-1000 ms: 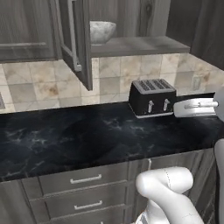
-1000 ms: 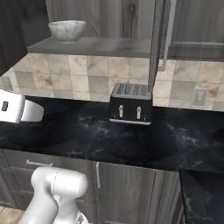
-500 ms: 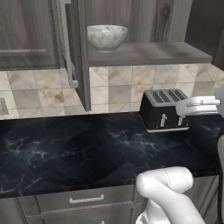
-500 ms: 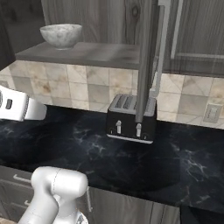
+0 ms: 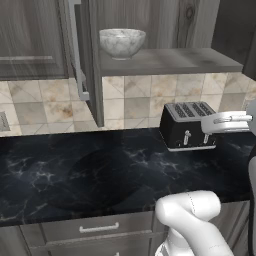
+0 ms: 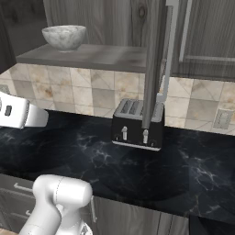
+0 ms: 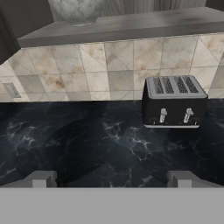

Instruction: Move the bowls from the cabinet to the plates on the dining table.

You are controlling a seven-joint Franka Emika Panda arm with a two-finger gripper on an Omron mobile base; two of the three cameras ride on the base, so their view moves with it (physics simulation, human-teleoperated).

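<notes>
Base driven closer since before | one marbled bowl (image 5: 122, 42) in cabinet (image 5: 165, 59) | one toaster (image 5: 187, 125) | fingers (image 7: 40, 179) apart, empty

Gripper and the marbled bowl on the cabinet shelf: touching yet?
Apart. In the hand view the open gripper sits low over the black counter, while the marbled bowl stands far beyond and above it on the cabinet shelf.

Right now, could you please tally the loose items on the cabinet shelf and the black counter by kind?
Marbled whitish-grey bowl: 1, on the open cabinet shelf.
Black toaster: 1, on the black counter against the tiled wall.
Total: 2
</notes>
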